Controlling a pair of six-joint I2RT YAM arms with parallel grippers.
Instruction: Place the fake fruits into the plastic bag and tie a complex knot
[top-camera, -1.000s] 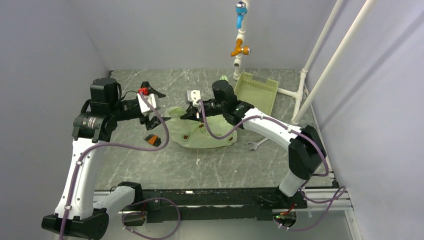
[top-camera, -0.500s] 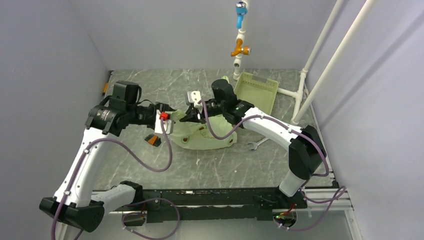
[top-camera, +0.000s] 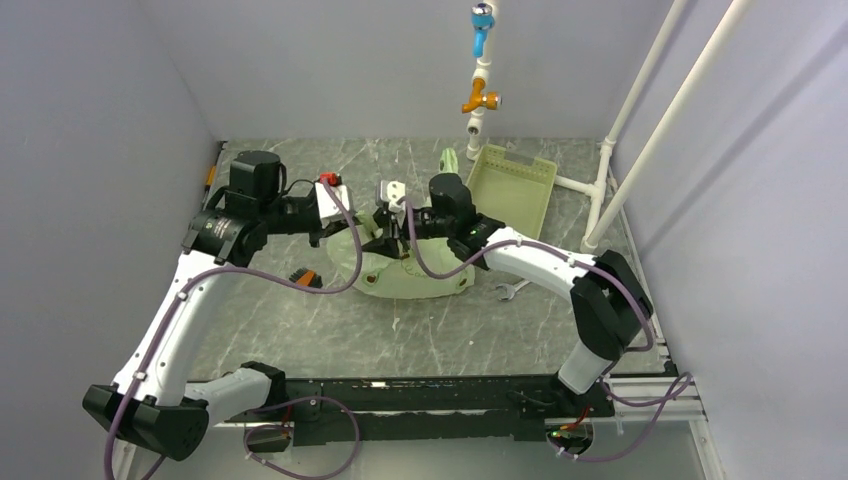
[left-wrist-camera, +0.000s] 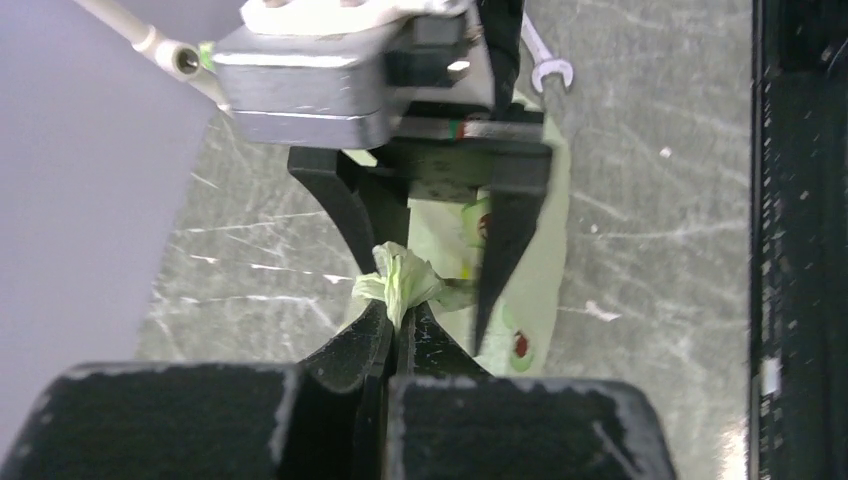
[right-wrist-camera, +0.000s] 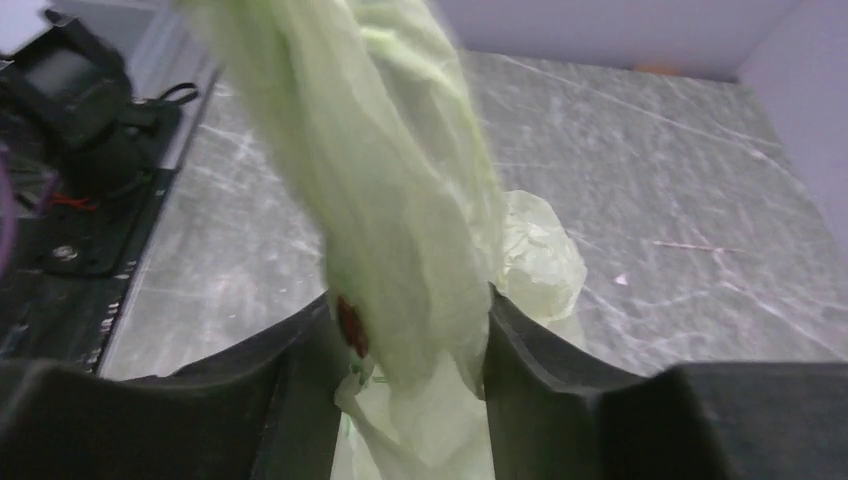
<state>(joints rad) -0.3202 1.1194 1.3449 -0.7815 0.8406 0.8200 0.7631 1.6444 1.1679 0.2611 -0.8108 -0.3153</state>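
Between the surface's (top-camera: 450, 330) side edges, the bag (top-camera: 415, 275) seemed loaded, its knot unfinished. The left end effector (left-wrist-camera: 400, 320) pinched twisted film. The right end effector (right-wrist-camera: 408, 300) straddled film, its grip unclear.

place: robotics lab test cell | walls: plain grey enclosure panels (top-camera: 120, 100) at 9, 12 and 3 o'clock | floor: marble-patterned table (top-camera: 450, 330) | 2 o'clock: white pipe frame (top-camera: 640, 110) | 12 o'clock: mock tap fixture (top-camera: 481, 60) | 6 o'clock: black mounting rail (top-camera: 430, 392)
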